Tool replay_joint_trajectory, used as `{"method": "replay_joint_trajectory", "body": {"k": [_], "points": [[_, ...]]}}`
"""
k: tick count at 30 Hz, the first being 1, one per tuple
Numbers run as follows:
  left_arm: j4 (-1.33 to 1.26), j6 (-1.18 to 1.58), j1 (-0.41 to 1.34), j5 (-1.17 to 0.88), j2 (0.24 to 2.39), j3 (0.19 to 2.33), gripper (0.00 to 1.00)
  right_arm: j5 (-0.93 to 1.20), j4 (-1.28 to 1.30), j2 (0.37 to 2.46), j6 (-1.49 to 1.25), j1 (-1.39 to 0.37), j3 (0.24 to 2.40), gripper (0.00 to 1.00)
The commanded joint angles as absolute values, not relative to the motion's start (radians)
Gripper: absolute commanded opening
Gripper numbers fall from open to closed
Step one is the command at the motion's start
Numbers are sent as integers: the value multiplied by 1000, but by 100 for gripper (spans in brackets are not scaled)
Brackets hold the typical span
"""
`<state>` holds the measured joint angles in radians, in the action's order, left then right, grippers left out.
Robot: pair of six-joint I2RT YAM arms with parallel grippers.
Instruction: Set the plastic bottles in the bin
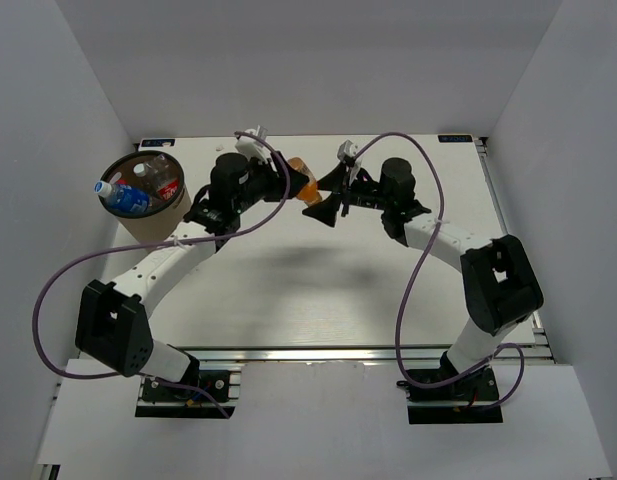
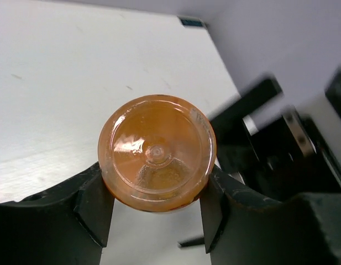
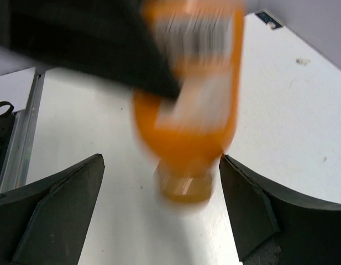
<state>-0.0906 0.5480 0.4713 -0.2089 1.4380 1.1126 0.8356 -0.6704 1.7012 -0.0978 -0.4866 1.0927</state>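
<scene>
top cam overhead, both wrist cams near bottle [image 2: 157, 153].

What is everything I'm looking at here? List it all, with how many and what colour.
orange bottle: one, orange, held in the air over the far middle of the table
bottles in the bin: at least two, clear with blue and red labels, lying inside
bin: one, brown, round, far-left corner of the table
table: one, white
walls: white, on three sides
cables: two, purple, one looping along each arm
arms: two, white and black, bolted at the near edge
left gripper: black, shut on the orange bottle
right gripper: black, open, fingers either side of the same bottle
</scene>
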Motion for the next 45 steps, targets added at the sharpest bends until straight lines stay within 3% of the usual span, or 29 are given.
{"method": "replay_joint_trajectory", "body": {"k": [1,9,14,16,23,34,37,39,45], "points": [[30,451,413,67,1379,1248,8,784,-680,1611,-83,-486,1036,89],[318,417,63,308,1315,1466,8,707,-611,1560,-106,-439,942,89],[455,414,17,453,1244,1494,8,696,-603,1555,-104,-420,916,89],[500,417,9,682,1214,1493,8,692,-600,1555,-101,-417,913,89],[587,481,2,779,1219,1461,9,690,-580,1563,-103,-405,910,89],[592,587,-48,643,1327,1324,12,669,-564,1545,-103,-383,867,89],[614,607,-48,638,1328,1296,23,670,-575,1554,-113,-380,864,89],[600,609,-48,606,1319,1260,37,675,-584,1565,-121,-380,867,89],[603,620,-48,588,1295,1249,60,692,-583,1571,-133,-380,876,89]]}}
